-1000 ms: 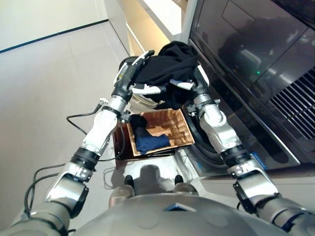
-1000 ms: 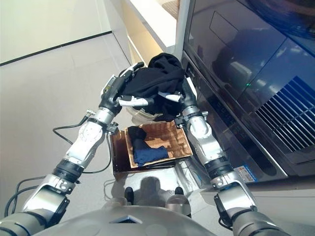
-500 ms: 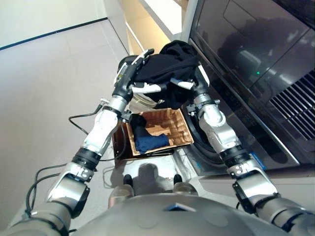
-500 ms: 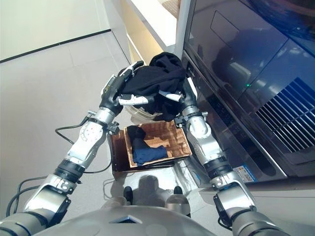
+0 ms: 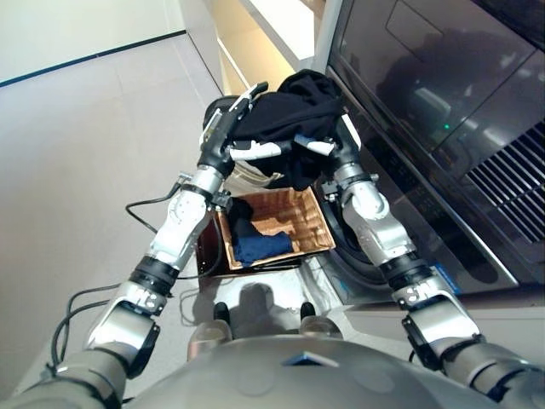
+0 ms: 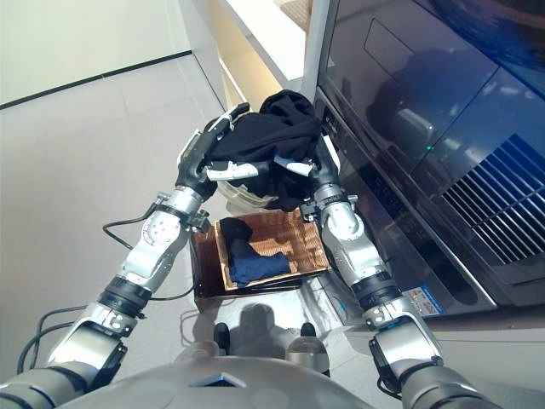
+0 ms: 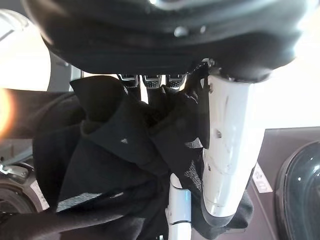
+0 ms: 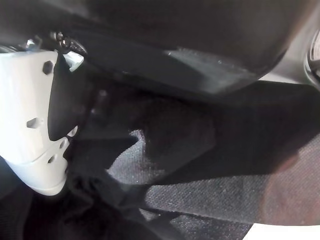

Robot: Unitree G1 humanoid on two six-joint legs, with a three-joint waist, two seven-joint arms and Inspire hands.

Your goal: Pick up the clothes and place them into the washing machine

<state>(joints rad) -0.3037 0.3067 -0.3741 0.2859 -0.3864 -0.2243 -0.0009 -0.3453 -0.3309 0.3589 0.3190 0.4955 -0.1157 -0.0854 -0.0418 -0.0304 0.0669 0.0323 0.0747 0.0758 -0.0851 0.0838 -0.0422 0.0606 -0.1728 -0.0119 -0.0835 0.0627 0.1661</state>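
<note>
A bundled black garment [image 5: 289,111] hangs in the air between both hands, above the wicker basket [image 5: 298,220] and close to the dark washing machine front [image 5: 426,111]. My left hand [image 5: 220,135] is open at its left side, white-covered thumb [image 7: 227,150] pressed over the cloth [image 7: 115,160] and fingers stretched out along its edge. My right hand [image 5: 341,143] is shut on the right side, its thumb [image 8: 30,125] buried in the folds [image 8: 200,130]. A blue garment [image 5: 260,247] and a dark one [image 5: 241,209] lie in the basket.
The machine's round drum opening [image 5: 353,256] sits low, right of the basket and partly behind my right arm. A pale round object [image 5: 247,177] shows under the black bundle. The basket rests on a dark tray [image 5: 207,254]. A beige cabinet [image 5: 255,43] stands beyond; open floor lies left.
My left arm has shifted slightly toward the machine. The black bundle stays between both hands, nearly in the same place.
</note>
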